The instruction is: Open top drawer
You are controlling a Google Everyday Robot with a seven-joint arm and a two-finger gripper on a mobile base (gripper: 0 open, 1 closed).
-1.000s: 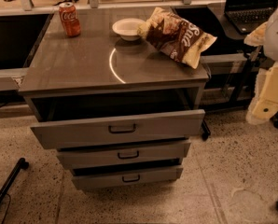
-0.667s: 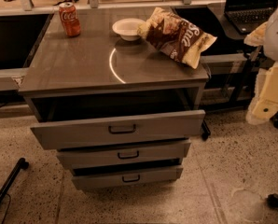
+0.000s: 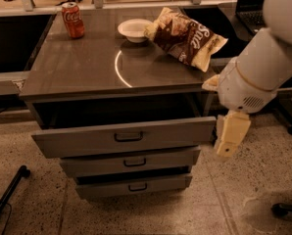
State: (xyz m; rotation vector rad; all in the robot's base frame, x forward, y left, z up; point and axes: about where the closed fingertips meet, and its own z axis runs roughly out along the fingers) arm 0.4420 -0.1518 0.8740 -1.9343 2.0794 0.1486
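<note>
Top drawer (image 3: 87, 140) stands pulled out toward the near side, its grey front jutting past the two shallower drawers (image 3: 131, 162) below, with a dark gap behind it under the cabinet top (image 3: 82, 67). The cream gripper (image 3: 228, 148) hangs just beside the drawer front's right end, pointing down and spread fully open. On the cabinet top sit a cola can (image 3: 73, 19), a white bowl (image 3: 134, 29) and a chip bag (image 3: 185, 37).

Cabinet top (image 3: 87, 67): cola can (image 3: 73, 19), bowl (image 3: 134, 30), chip bag (image 3: 185, 38); end effector (image 3: 229, 138) below right edge.
</note>
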